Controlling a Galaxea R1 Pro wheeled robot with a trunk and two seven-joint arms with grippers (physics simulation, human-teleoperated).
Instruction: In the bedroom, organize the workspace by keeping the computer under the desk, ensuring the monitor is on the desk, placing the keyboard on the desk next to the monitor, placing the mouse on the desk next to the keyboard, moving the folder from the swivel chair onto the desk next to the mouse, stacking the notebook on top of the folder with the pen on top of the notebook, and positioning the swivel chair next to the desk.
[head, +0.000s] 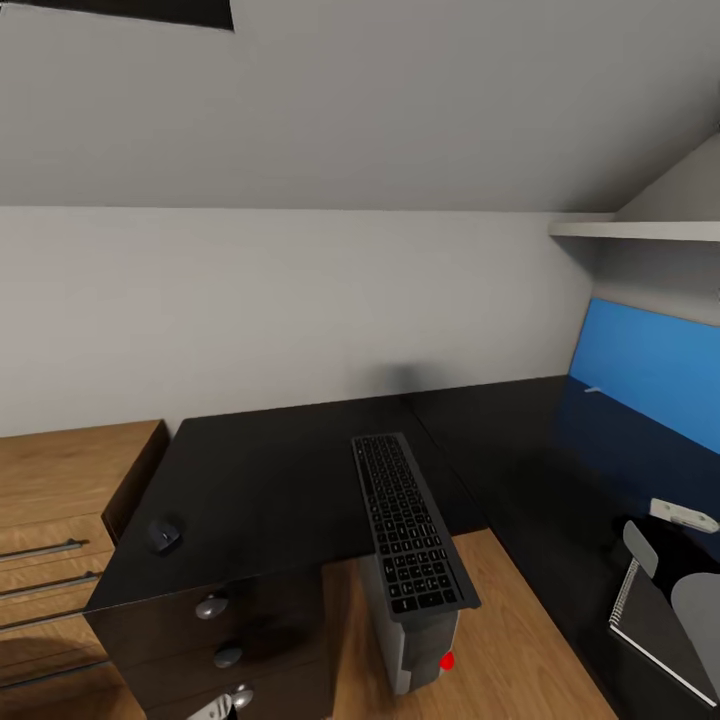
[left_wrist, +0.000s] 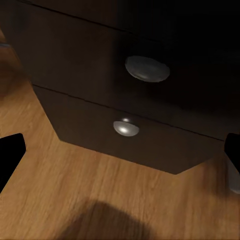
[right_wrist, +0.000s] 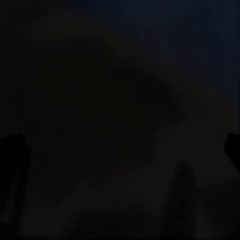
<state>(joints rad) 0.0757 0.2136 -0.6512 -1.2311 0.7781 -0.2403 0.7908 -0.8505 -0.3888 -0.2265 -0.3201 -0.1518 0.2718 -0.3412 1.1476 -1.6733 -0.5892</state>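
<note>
The glossy black L-shaped desk (head: 270, 480) spans the head view. The silver-grey keyboard (head: 408, 522) lies lengthwise, its far half on the desk and its near end over the light-grey computer (head: 418, 645), which stands on the floor in the desk's inner corner. The black mouse (head: 163, 536) sits near the desk's left edge. At the right, the monitor's blue screen (head: 655, 370) rises over the desk's right wing, with a small pale piece (head: 593, 390) at its lower edge. A spiral-bound notebook (head: 650, 620) lies at the bottom right. My left gripper (left_wrist: 120, 155) is open, facing the desk's drawers (left_wrist: 100, 65). My right gripper (right_wrist: 120, 150) is open over a dark surface. The swivel chair is out of view.
A light wooden chest of drawers (head: 60, 500) stands against the desk's left end. Round silver knobs (head: 211, 606) mark the black drawers below the mouse. A white shelf (head: 640, 230) hangs at the upper right. A small white piece (head: 683, 515) and grey rounded shapes (head: 700, 600) lie by the notebook.
</note>
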